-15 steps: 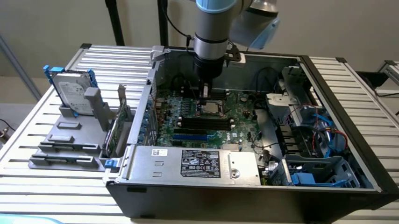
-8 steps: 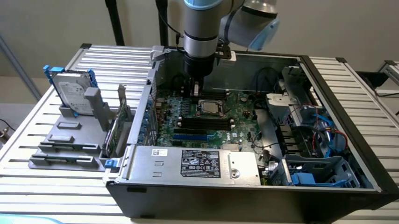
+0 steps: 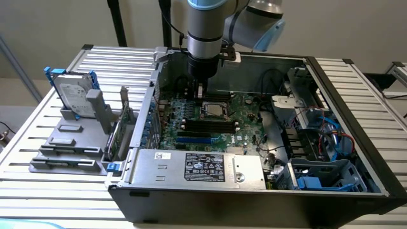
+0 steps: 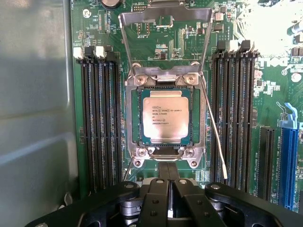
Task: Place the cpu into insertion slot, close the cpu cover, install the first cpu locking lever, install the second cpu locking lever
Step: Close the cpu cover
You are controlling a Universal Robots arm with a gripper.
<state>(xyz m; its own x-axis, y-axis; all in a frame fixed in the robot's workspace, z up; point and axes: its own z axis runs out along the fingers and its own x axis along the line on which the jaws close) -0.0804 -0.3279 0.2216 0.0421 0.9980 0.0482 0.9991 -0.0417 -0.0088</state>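
The cpu (image 4: 165, 116) lies flat in the insertion slot (image 4: 131, 118), its pale printed face up; in the exterior view the slot (image 3: 213, 110) sits mid-board inside the open computer case. The cpu cover (image 4: 142, 14) is swung up off the slot, hinged at the side away from my fingers. A thin wire locking lever (image 4: 214, 135) stands free along one side of the slot, and the tip of another (image 4: 128, 168) shows at the opposite side. My gripper (image 4: 168, 187) is shut with nothing in it, hovering just off the slot's near edge. From outside, the gripper (image 3: 200, 90) hangs over the board beside the slot.
Black memory slots (image 4: 99, 123) flank the socket on both sides. A blue expansion slot (image 4: 289, 156) lies further out. The power supply box (image 3: 197, 167) fills the case front, a blue drive cage (image 3: 330, 176) the exterior view's right. A hard drive (image 3: 73, 98) stands on a grey rack outside.
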